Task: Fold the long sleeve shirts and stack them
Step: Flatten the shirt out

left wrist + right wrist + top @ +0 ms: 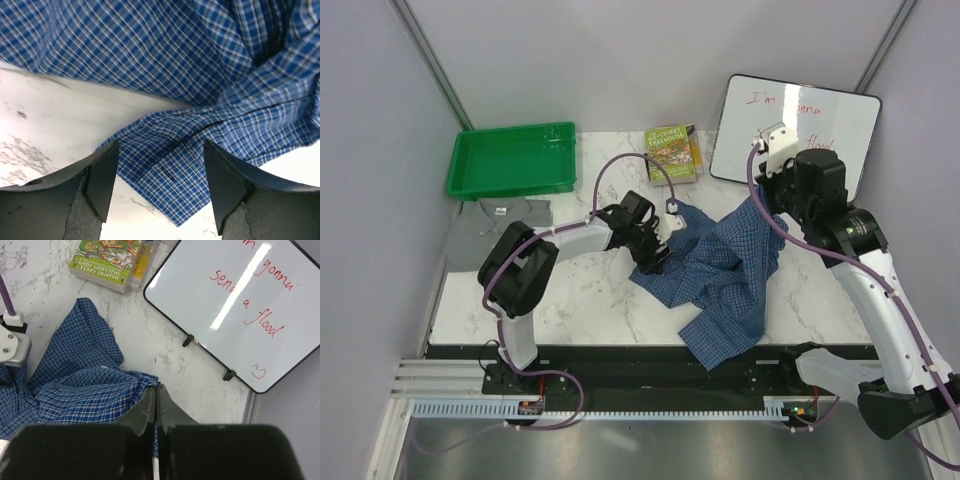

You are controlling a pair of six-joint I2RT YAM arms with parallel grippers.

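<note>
The blue, finely checked button-up cloth shirt (720, 270) is lying crumpled at the middle of the white marble worktop (560, 290), with one part trailing over the near edge. A fold is being held raised toward the far right corner by the right gripper (156, 405), which is clamped shut on the cloth. The left gripper (655, 248) is being held wide apart over the shirt's left hem, gripping nothing. The plain grey cloth shirt (505, 215) is lying folded at the left edge. The grey shirt's fold is judged complete; the blue shirt's fold and the stacking are outstanding.
</note>
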